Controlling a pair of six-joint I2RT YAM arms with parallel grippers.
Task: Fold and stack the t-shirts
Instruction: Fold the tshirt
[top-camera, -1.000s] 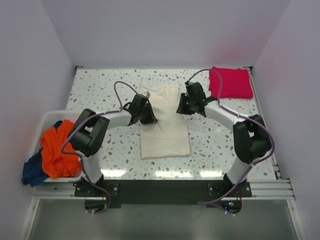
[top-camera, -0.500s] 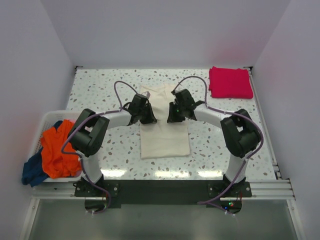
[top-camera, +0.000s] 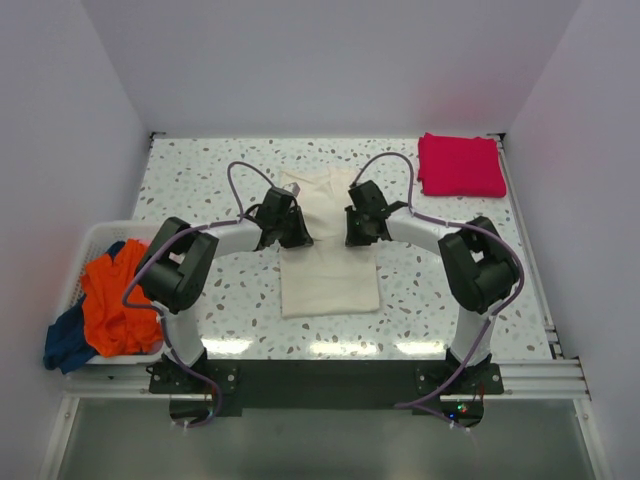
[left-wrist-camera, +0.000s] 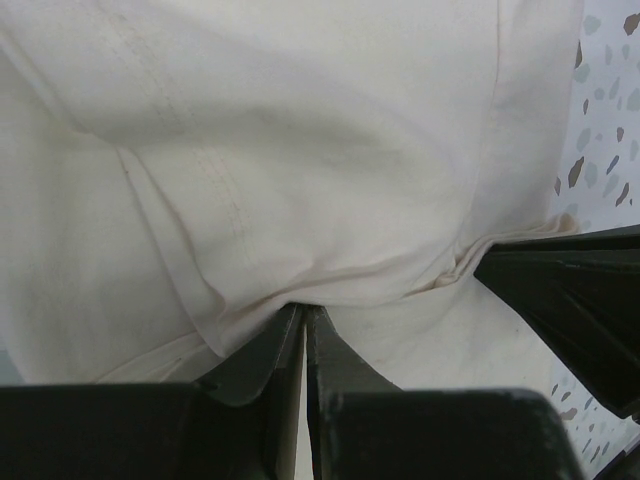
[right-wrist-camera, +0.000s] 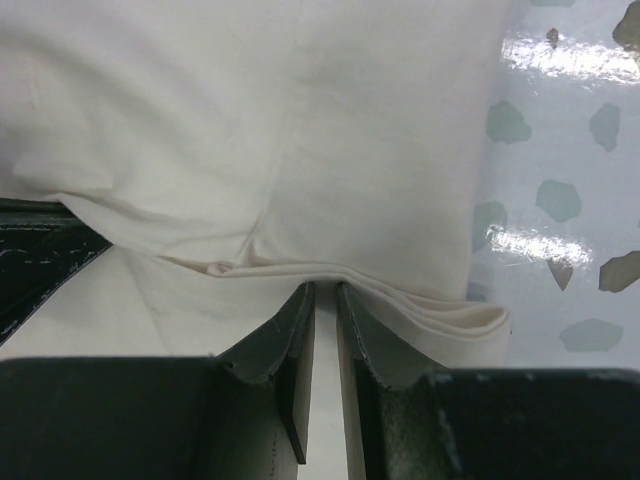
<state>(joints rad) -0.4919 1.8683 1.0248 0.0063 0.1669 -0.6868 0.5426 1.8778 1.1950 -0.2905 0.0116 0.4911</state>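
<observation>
**Overhead view.** The cream shirt (top-camera: 328, 255) lay in the middle of the table (top-camera: 200, 180) as a long folded strip, collar end away from the arm bases. A folded red shirt (top-camera: 460, 165) sat at the far right corner, well apart. The basket (top-camera: 88, 240) at the left edge held an orange shirt (top-camera: 115, 295), and a blue shirt (top-camera: 65, 345) hung over its near rim. Both arms reached inward with elbows raised and wrists low. One stood at each side edge of the cream shirt's far half, facing the other.

**Wrist views, detail not legible from above.** The left gripper (left-wrist-camera: 304, 312) had its jaws almost together, nipping a gathered fold of the cream shirt at the tips. The right gripper (right-wrist-camera: 322, 290) was likewise narrow, with a layered edge of the same shirt caught at its tips. Each wrist view showed the opposite gripper's dark finger at the frame edge, near.
</observation>
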